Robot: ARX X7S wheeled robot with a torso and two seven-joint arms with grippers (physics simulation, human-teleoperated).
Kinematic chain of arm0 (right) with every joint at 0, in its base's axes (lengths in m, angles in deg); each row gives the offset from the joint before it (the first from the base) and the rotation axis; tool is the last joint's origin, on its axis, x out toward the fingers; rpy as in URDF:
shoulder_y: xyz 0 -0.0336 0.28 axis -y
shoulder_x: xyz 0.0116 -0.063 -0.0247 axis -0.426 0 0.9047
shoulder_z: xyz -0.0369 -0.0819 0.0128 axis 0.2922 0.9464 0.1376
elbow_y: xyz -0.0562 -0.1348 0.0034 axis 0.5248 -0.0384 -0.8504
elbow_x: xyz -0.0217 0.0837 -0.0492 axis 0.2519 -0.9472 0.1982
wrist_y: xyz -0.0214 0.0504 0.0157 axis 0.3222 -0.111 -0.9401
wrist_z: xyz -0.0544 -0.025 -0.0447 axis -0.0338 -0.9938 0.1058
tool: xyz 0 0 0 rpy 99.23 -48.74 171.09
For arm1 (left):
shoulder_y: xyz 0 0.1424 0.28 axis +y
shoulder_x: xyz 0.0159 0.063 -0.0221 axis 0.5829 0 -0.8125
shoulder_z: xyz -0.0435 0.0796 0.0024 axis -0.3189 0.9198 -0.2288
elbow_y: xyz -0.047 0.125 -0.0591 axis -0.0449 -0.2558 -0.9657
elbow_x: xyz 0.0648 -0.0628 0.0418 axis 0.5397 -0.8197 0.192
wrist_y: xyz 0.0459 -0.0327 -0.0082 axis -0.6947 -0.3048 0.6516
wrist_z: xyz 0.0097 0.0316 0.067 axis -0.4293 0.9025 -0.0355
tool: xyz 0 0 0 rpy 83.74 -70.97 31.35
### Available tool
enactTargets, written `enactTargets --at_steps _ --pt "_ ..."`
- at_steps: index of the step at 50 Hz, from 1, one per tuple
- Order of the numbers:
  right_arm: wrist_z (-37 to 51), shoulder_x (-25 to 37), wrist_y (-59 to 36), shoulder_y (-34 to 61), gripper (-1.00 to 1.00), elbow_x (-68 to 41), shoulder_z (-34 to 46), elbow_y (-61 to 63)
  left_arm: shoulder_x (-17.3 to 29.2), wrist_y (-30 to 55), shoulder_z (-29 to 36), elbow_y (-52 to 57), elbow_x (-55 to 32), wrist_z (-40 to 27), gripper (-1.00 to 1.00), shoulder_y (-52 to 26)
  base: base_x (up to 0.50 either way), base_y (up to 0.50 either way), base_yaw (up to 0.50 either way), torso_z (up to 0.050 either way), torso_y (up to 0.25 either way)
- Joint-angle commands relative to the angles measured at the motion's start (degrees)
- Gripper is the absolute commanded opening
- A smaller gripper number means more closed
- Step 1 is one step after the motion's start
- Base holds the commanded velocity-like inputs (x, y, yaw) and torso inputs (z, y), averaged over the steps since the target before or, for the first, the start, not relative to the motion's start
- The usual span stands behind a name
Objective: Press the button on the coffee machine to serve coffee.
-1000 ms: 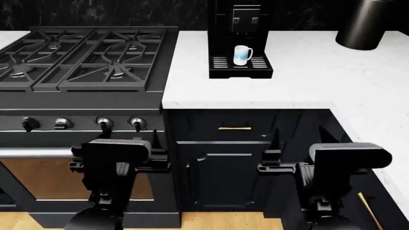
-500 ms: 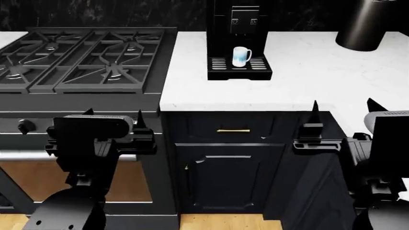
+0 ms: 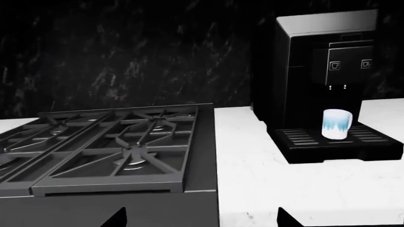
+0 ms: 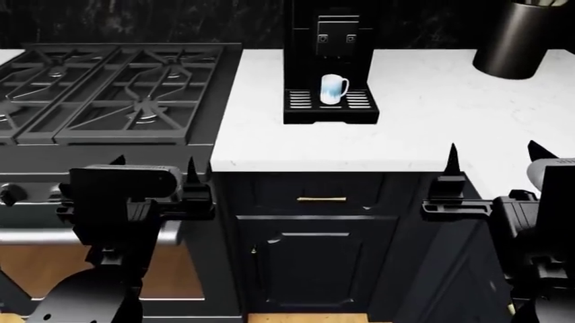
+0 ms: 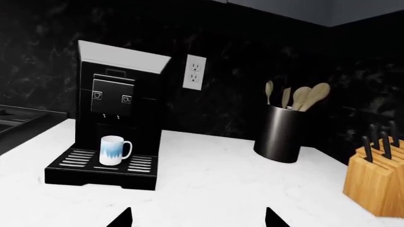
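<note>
The tall black boxy coffee machine with a pale grey flat top (image 5: 120, 101) stands at the back of the white marble counter (image 4: 431, 114), against the dark veined wall, just beside the black gas stove with cast-iron grates (image 4: 108, 81). Two small square cup-icon buttons (image 5: 111, 97) sit on its front panel; a white mug with a blue pattern (image 5: 113, 150) rests on its slotted drip tray.

My right wrist view shows a white wall outlet (image 5: 194, 72), a black cylinder holding wooden spoons (image 5: 281, 132) and a wooden knife block (image 5: 377, 182).

My left claw (image 4: 153, 171) and right claw (image 4: 494, 158) both hover with fingers spread apart, at about counter-edge height, the left before the stove, the right before dark cabinet doors (image 4: 310, 256).
</note>
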Motion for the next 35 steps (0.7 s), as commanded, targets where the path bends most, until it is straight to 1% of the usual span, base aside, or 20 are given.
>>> enactTargets --at_steps 1,14,35 --pt "-0.58 -0.41 0.31 -0.45 1.0 0.03 -0.89 -0.14 -0.22 -1.85 -0.38 -1.18 0.13 0.54 1.0 0.46 0.16 -0.06 0.0 0.0 0.0" --pt "-0.3 -0.29 2.38 -1.14 1.0 -0.05 -0.12 -1.53 -0.01 -2.46 -0.69 -1.75 -0.17 -0.16 1.0 0.25 0.16 -0.05 0.0 0.0 0.0" --pt "0.05 -0.25 1.64 -1.53 1.0 -0.75 -0.5 -0.27 0.59 -3.52 -0.25 -2.32 -0.67 -0.83 1.0 0.82 0.34 -0.05 0.0 0.0 0.0"
